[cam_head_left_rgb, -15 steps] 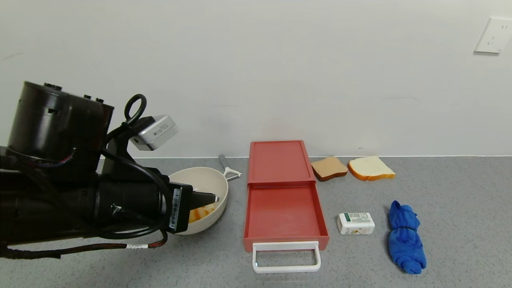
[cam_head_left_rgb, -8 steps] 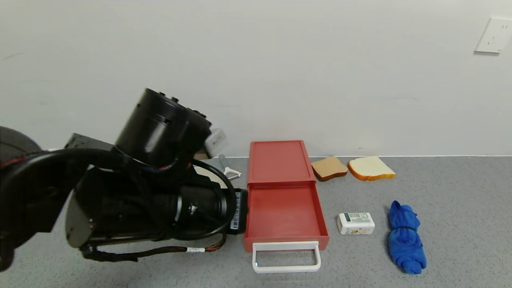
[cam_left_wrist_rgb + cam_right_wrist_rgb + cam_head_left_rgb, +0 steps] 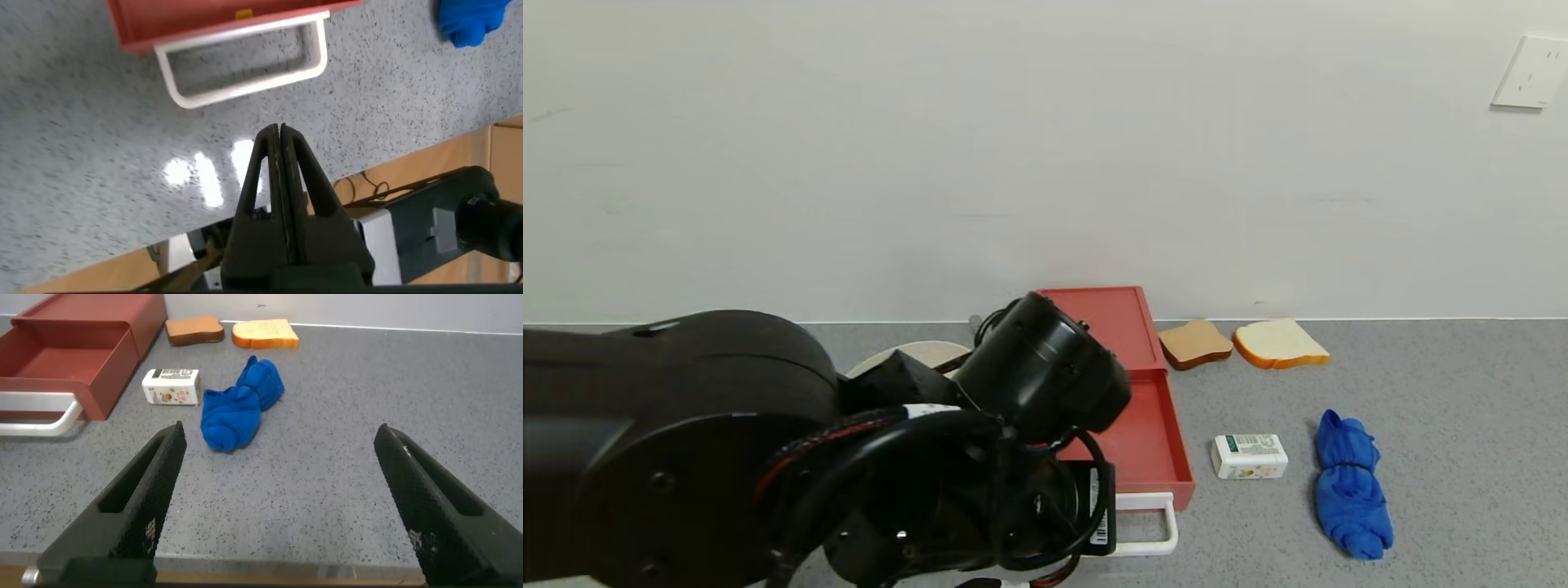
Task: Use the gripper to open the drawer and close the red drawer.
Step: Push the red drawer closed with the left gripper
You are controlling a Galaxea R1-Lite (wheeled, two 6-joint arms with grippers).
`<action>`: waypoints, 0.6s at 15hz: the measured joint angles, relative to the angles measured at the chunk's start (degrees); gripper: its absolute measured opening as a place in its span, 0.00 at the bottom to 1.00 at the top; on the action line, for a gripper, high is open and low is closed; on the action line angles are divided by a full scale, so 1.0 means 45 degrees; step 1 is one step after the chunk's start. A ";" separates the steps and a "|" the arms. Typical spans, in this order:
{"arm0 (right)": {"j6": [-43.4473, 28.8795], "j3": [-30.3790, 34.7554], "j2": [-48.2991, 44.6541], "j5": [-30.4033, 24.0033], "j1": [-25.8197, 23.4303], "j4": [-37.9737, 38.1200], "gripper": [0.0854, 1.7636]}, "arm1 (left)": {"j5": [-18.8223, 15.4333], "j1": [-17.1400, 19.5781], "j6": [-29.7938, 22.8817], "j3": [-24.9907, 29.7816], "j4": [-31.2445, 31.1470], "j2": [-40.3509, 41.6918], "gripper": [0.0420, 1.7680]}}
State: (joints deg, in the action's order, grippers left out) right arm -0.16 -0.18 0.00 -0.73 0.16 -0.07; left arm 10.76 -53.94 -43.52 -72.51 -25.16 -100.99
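Note:
The salmon-red drawer box (image 3: 1103, 314) lies at the back of the grey table with its red tray (image 3: 1152, 433) pulled out toward me. Its white loop handle (image 3: 1156, 531) is at the front. My left arm (image 3: 1045, 384) hangs over the left half of the tray and handle, hiding its own fingers in the head view. In the left wrist view my left gripper (image 3: 280, 129) is shut and empty, a short way in front of the handle (image 3: 245, 69), over bare table. My right gripper (image 3: 280, 431) is open and empty, off to the right of the drawer (image 3: 73, 351).
A beige bowl (image 3: 915, 353) sits left of the drawer, mostly hidden by the arm. Two bread slices (image 3: 1195, 343) (image 3: 1281, 343) lie at the back right. A small white box (image 3: 1250, 456) and a blue cloth (image 3: 1352, 486) lie right of the tray.
My left arm has swung right from over the bowl and come forward. It now covers the left part of the tray and handle. The drawer has not moved.

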 joint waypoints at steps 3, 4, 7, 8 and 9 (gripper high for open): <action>-0.0011 0.0000 0.0000 -0.0003 0.0000 0.0000 0.96 | -0.0070 -0.0287 -0.0973 -0.0130 -0.0049 -0.0826 0.04; -0.0005 0.0000 0.0000 -0.0003 0.0000 0.0000 0.96 | -0.0171 -0.0349 -0.1195 -0.0135 -0.0038 -0.1073 0.04; -0.0011 0.0000 0.0000 -0.0003 0.0000 0.0000 0.96 | -0.0230 -0.0642 -0.1734 -0.0033 -0.0024 -0.1815 0.04; -0.0011 0.0000 0.0000 0.0000 0.0000 0.0000 0.96 | -0.0225 -0.0748 -0.1774 -0.0008 -0.0019 -0.2072 0.04; -0.0005 0.0000 0.0000 0.0005 0.0000 0.0022 0.96 | -0.0211 -0.0837 -0.1807 0.0016 -0.0014 -0.2341 0.04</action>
State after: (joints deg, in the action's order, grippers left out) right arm -0.18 -0.18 0.00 -0.71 0.16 0.02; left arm 9.81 -57.71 -51.65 -72.44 -25.22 -111.52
